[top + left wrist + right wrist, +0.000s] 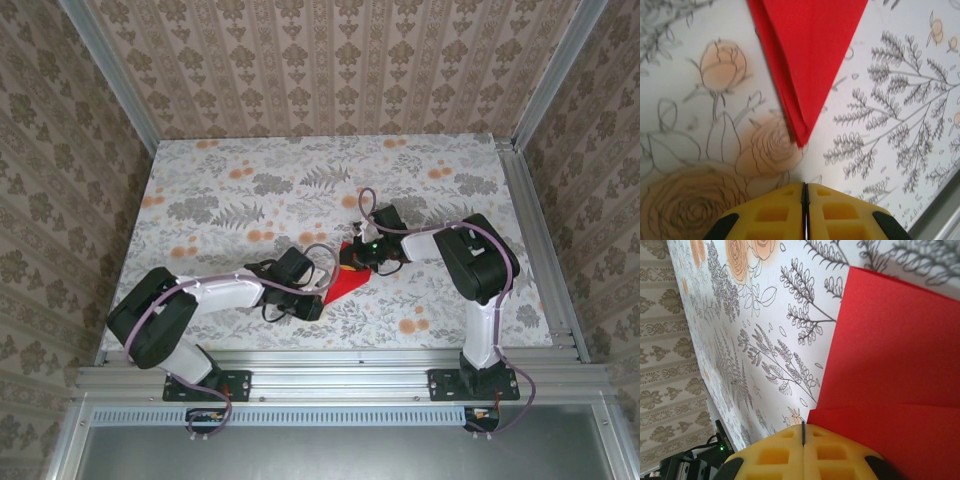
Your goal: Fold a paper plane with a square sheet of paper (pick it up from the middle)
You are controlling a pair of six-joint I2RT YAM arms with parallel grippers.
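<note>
The red sheet of paper (343, 283) lies on the table, folded to a pointed triangle with layered edges. In the left wrist view its tip (800, 140) points at my left gripper (805, 186), which is shut and empty a short way off it. The same gripper (320, 298) sits at the paper's near-left end in the top view. My right gripper (803, 427) is shut, its yellow fingertips (840, 442) at the edge of the red paper (890, 350), where a fold line crosses. From above, that right gripper (358, 262) is over the paper's far end.
The floral tablecloth (230, 200) covers the table. A metal rail (330, 358) runs along the near edge and shows in the left wrist view (940, 215). Patterned walls (320, 60) close in the back and sides. Cables loop by both wrists.
</note>
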